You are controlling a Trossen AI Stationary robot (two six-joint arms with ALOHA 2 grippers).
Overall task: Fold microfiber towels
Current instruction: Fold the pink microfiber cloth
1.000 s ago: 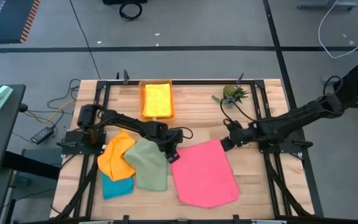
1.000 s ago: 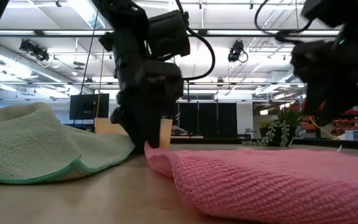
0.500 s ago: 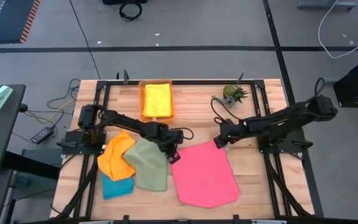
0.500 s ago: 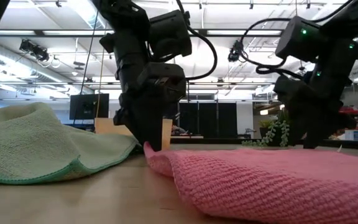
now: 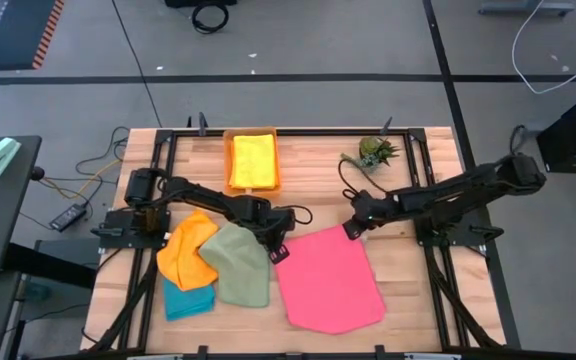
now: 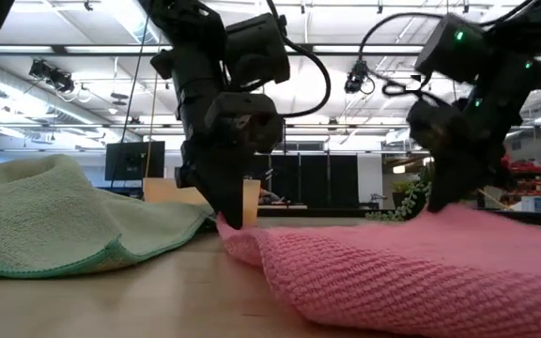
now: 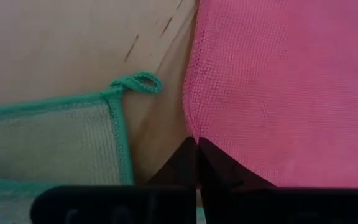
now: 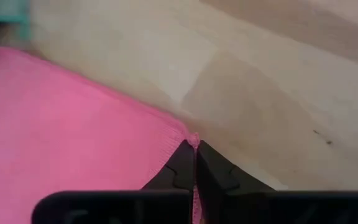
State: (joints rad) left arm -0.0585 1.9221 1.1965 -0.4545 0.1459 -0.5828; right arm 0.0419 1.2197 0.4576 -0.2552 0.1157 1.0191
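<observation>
Left tool (image 5: 280, 250), right tool (image 5: 349, 229) pinching pink towel (image 5: 331, 283) corners

The high view looks steeply down on the whole table (image 5: 408, 160) from well above. The low view sits at table-top level, facing across it into the room, very close to the pink towel (image 6: 421, 272). Each wrist view looks past its own tool at close range. All four share that pink towel; the left wrist view and low view also share the sage green towel (image 7: 48, 143).
</observation>
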